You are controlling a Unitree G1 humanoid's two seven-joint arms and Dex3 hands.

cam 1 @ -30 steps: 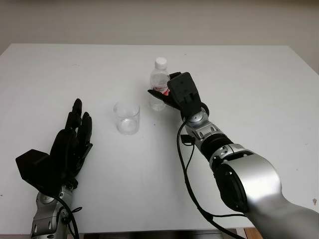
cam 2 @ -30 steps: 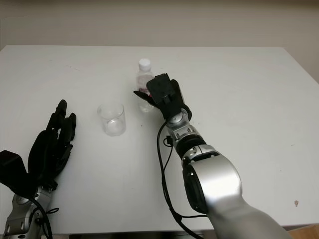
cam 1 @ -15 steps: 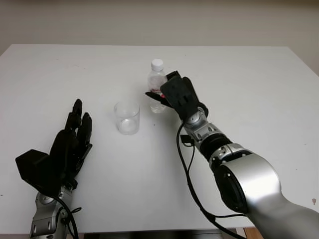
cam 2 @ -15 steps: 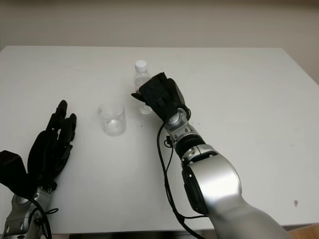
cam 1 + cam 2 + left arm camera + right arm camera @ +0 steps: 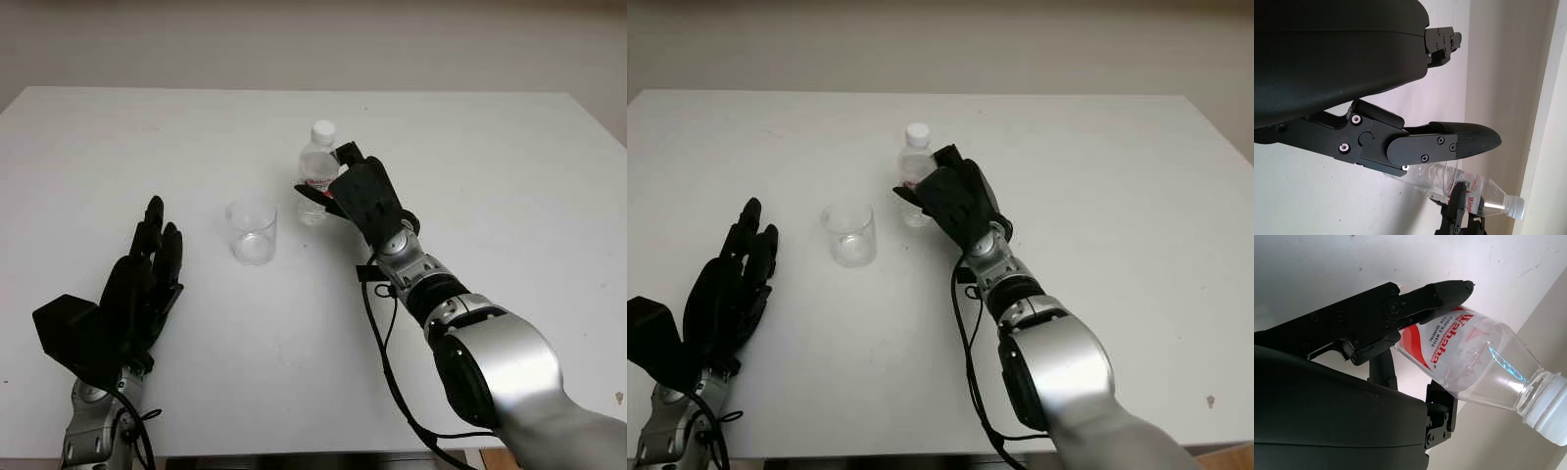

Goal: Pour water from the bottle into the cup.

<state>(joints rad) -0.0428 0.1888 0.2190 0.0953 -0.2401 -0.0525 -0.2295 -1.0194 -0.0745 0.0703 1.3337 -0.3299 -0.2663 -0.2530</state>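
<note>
Left hand (image 5: 137, 289), nearest the viewer at the lower left, held over the white tabletop (image 5: 509, 176), open and holding nothing. Clear cup (image 5: 251, 231), farther out near the middle, upright on the tabletop and well apart from the left hand. Right hand (image 5: 358, 196), reaching in from the lower right, its black fingers (image 5: 1425, 298) clamped around the labelled body of the bottle (image 5: 314, 172). Bottle just beside the cup on its right, upright, white cap on; whether its base touches the tabletop cannot be told.
</note>
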